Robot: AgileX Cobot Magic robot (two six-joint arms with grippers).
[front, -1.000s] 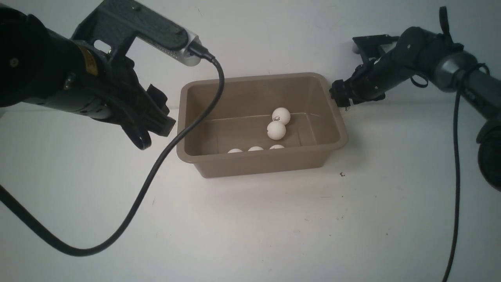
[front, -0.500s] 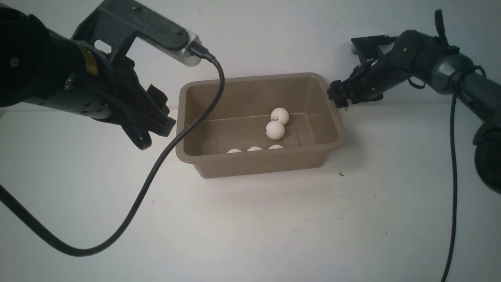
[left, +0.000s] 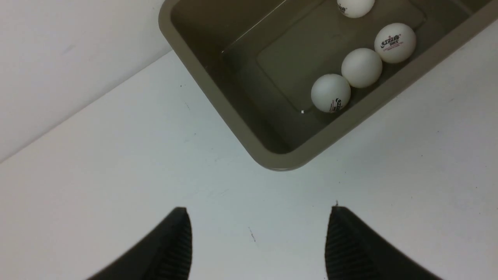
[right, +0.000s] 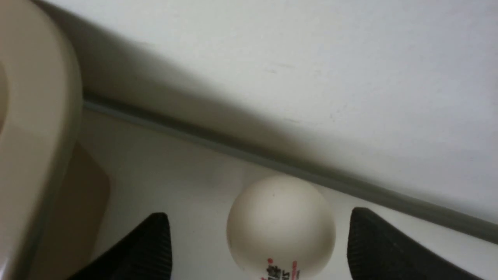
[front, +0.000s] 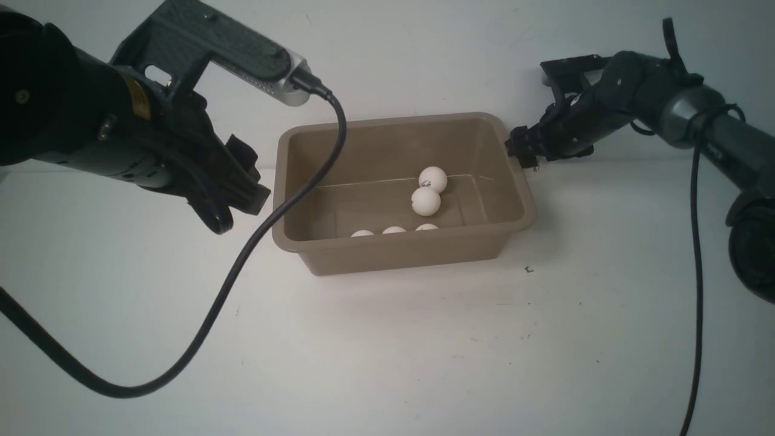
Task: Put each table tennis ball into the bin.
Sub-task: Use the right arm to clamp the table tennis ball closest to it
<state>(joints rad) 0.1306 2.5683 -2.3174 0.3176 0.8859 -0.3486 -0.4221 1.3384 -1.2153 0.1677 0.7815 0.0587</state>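
Creeping closer, the right claw (front: 519,147) stands wide open around the last ball (right: 281,225), by the wall (right: 311,58) beside the far right corner of the bin (front: 399,257). Five balls (front: 426,201) lie inside. The left claw (left: 256,237) waits open, empty.

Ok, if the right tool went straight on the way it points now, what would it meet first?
Most likely the table tennis ball lying between the open fingers of the right tool, just outside the bin. The wall stands behind it, though depth is unclear.

Illegible logo on ball (left: 395,42)
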